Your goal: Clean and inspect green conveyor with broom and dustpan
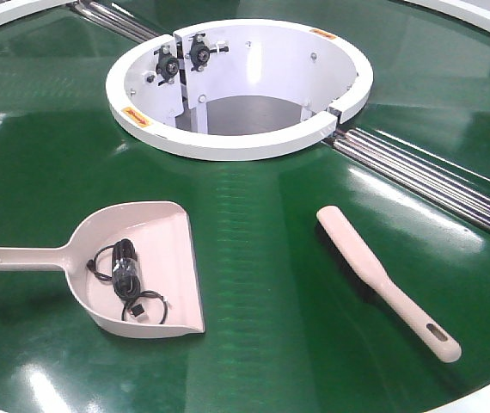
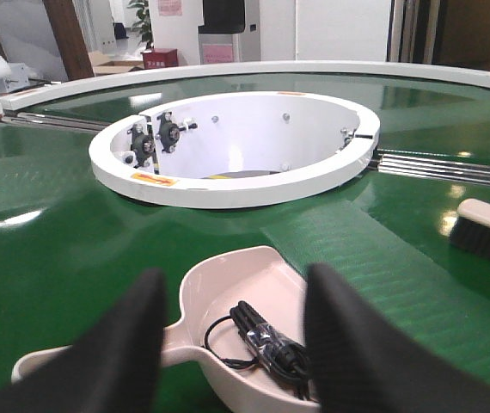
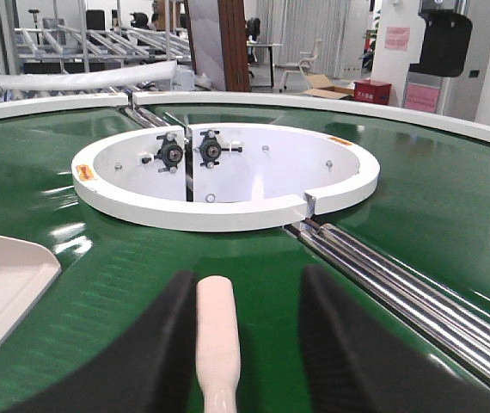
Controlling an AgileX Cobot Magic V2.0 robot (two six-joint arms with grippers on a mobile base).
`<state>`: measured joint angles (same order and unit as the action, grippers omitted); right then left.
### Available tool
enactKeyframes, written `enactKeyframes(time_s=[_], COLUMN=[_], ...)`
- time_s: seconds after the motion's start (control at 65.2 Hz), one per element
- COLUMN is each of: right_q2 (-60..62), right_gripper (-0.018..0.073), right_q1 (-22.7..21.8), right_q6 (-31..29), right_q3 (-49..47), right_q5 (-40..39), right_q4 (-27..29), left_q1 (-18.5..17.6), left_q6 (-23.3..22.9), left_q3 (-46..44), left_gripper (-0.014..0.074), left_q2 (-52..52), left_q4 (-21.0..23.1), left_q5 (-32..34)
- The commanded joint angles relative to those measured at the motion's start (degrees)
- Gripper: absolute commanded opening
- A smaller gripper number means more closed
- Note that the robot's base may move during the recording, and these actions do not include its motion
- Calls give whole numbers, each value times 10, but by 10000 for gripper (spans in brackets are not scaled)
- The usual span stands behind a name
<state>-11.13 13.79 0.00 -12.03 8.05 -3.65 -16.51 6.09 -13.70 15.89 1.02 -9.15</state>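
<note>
In the front view the dustpan (image 1: 146, 267) handle is cut by the left edge, and no arm shows. In the left wrist view the left gripper (image 2: 232, 344) fingers cover part of the dustpan (image 2: 245, 301), and the broom (image 2: 488, 232) is cut by the right edge. In the right wrist view the broom (image 3: 217, 331) handle end falls below the bottom edge, between the right gripper (image 3: 243, 344) fingers. The small orange labels on the white ring housing (image 1: 241, 138) are too small to read.

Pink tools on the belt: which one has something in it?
The dustpan, left of the broom: a coiled black cable lies in its scoop. The broom carries nothing.
</note>
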Motion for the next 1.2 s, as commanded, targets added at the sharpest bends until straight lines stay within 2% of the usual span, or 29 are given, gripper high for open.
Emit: enactKeyframes(time_s=[0.0,0.015,0.061,0.199,0.829,0.905,0.967,1.105,1.182], right_q2=[-5,-5,-5,-5,-5,-5,-5,-5,-5], right_gripper=[102,60,-16,-10,-8,-8,-8,-8,-8], right_q1=[-4,-4,-4,-4,-4,-4,-4,-4,-4], right_q6=[0,0,0,0,0,0,0,0,0], right_q3=[-15,-15,-15,-15,-15,-15,-15,-15,-15], right_q5=[-41,-40,-36,-52,-52,-52,-52,-52,-52], right_q4=[-5,-5,-4,-4,-4,-4,-4,-4,-4], left_q1=[-3,-3,-3,-3,-3,0,19,101,130], left_q6=[1,1,1,1,1,7,7,-19,-20], left_q3=[-13,-13,-13,-13,-7,10,34,109,141], left_gripper=[31,-4,-9,-8,-7,-7,-7,-7,-7], left_q2=[4,4,4,4,4,1,-13,-79,-116], left_q4=[3,3,3,3,3,-14,-22,3,3], left_q5=[33,34,37,60,59,65,66,98,112])
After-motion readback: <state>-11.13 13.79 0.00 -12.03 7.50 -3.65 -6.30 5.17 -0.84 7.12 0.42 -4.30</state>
